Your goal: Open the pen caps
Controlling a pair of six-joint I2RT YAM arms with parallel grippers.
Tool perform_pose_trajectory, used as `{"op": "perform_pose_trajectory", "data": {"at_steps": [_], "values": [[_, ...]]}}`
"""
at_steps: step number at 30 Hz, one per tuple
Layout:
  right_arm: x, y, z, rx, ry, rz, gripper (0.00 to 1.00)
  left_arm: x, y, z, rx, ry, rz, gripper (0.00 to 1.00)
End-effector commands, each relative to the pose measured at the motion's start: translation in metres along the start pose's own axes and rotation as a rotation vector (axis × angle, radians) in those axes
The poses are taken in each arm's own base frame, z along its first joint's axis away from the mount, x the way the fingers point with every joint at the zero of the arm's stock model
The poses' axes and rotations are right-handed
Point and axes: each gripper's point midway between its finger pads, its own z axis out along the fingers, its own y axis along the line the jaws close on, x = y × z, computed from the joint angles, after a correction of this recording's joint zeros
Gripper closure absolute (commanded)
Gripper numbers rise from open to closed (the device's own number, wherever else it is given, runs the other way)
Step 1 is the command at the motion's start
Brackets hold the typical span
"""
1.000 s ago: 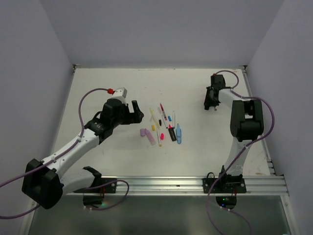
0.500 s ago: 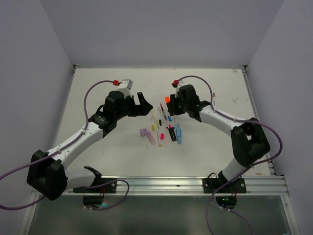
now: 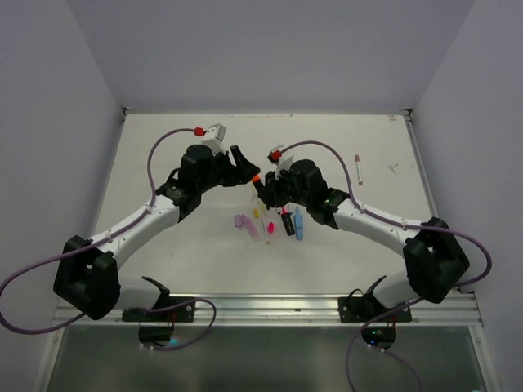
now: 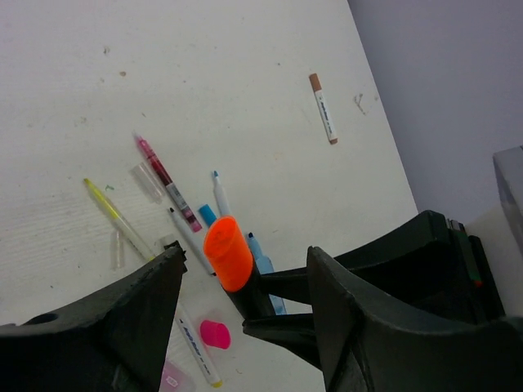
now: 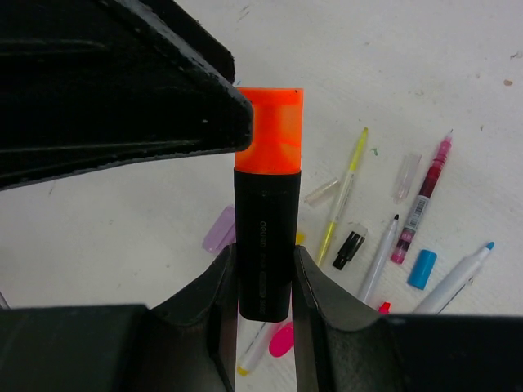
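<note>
While pinching the black highlighter barrel (image 5: 263,245) in the right gripper (image 5: 263,273), holds it raised above the scattered pens (image 3: 298,222), long axis aimed at the left gripper (image 4: 245,255), orange cap (image 4: 228,252) between those spread fingers, unclamped. Calls for closing left, then pulling apart along that axis. Barrel print unreadably small.

Pens and caps, counted.
One black highlighter (image 5: 263,245) with one orange cap (image 5: 271,131). Five thin pens lying together: one yellow pen (image 5: 343,196), one magenta pen (image 5: 425,192), one black-tipped pen (image 5: 382,257), one blue-tipped pen (image 5: 458,273), one white yellow-ended pen. Two clear caps (image 5: 406,175), one blue cap (image 5: 421,269), one black cap (image 5: 351,249), one pink cap (image 5: 282,339), one brown-capped pen (image 4: 323,110).
</note>
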Motion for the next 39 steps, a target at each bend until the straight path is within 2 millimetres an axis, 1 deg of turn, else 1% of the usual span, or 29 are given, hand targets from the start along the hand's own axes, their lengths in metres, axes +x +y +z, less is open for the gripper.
{"op": "perform_pose_trajectory", "data": {"at_steps": [1,2,6,10,13,14,16,19,20,21,22,23,24,25,26,27,28,30,31,32,33,34,35,39], "values": [[-0.035,0.014,-0.008,-0.041,-0.129,-0.041,1.0,-0.017,-0.014,0.004,0.041,-0.043,-0.018,0.36],[-0.037,0.015,-0.008,-0.043,-0.137,-0.044,1.0,-0.014,-0.01,0.005,0.027,-0.032,-0.023,0.39],[-0.039,0.018,-0.01,-0.051,-0.152,-0.043,1.0,-0.011,-0.002,0.008,-0.008,-0.027,-0.037,0.41],[-0.041,0.021,-0.01,-0.061,-0.159,-0.045,1.0,-0.008,-0.001,0.011,-0.007,-0.023,-0.048,0.45],[-0.041,0.024,-0.01,-0.067,-0.161,-0.049,1.0,-0.012,-0.004,0.012,0.008,-0.044,-0.047,0.55],[-0.041,0.024,-0.01,-0.07,-0.16,-0.048,1.0,-0.011,-0.004,0.012,0.009,-0.043,-0.046,0.6],[-0.039,0.025,-0.01,-0.073,-0.159,-0.05,1.0,-0.013,-0.008,0.012,0.027,-0.054,-0.043,0.65],[-0.038,0.028,-0.011,-0.091,-0.168,-0.05,0.99,-0.014,-0.013,0.011,0.058,-0.069,-0.039,0.82],[-0.039,0.03,-0.011,-0.1,-0.172,-0.048,0.99,-0.016,-0.016,0.009,0.073,-0.078,-0.035,0.92],[-0.037,0.033,-0.011,-0.115,-0.169,-0.043,0.93,-0.016,-0.017,0.008,0.082,-0.081,-0.029,0.97],[-0.037,0.034,-0.011,-0.122,-0.171,-0.041,0.88,-0.016,-0.018,0.007,0.091,-0.086,-0.024,1.0],[-0.038,0.036,-0.013,-0.134,-0.179,-0.04,0.82,-0.016,-0.02,0.004,0.103,-0.091,-0.017,1.0],[-0.036,0.038,-0.014,-0.145,-0.176,-0.027,0.74,-0.014,-0.024,0.002,0.124,-0.083,-0.001,1.0],[-0.036,0.038,-0.015,-0.148,-0.178,-0.025,0.6,-0.014,-0.026,0.0,0.136,-0.083,0.011,1.0],[-0.04,0.039,-0.019,-0.158,-0.194,-0.024,0.55,-0.014,-0.028,-0.004,0.15,-0.087,0.023,1.0],[-0.038,0.039,-0.02,-0.168,-0.191,-0.015,0.47,-0.014,-0.032,-0.008,0.171,-0.085,0.048,1.0],[-0.04,0.045,-0.023,-0.21,-0.192,-0.015,0.43,-0.013,-0.035,-0.014,0.189,-0.091,0.065,1.0],[-0.043,0.047,-0.027,-0.252,-0.191,-0.002,0.34,-0.013,-0.04,-0.021,0.233,-0.093,0.112,1.0],[-0.041,0.055,-0.031,-0.311,-0.177,-0.009,0.32,-0.011,-0.043,-0.028,0.255,-0.096,0.126,1.0],[-0.042,0.056,-0.033,-0.329,-0.175,-0.008,0.31,-0.014,-0.048,-0.034,0.298,-0.107,0.148,1.0],[-0.044,0.059,-0.035,-0.355,-0.175,-0.011,0.29,-0.014,-0.049,-0.037,0.312,-0.111,0.167,1.0],[-0.044,0.064,-0.038,-0.394,-0.168,-0.017,0.29,-0.013,-0.05,-0.042,0.333,-0.113,0.183,1.0],[-0.048,0.066,-0.042,-0.417,-0.174,-0.021,0.29,-0.012,-0.056,-0.048,0.384,-0.105,0.204,1.0],[-0.052,0.075,-0.05,-0.506,-0.157,-0.045,0.29,-0.008,-0.067,-0.061,0.493,-0.092,0.25,1.0]]}}
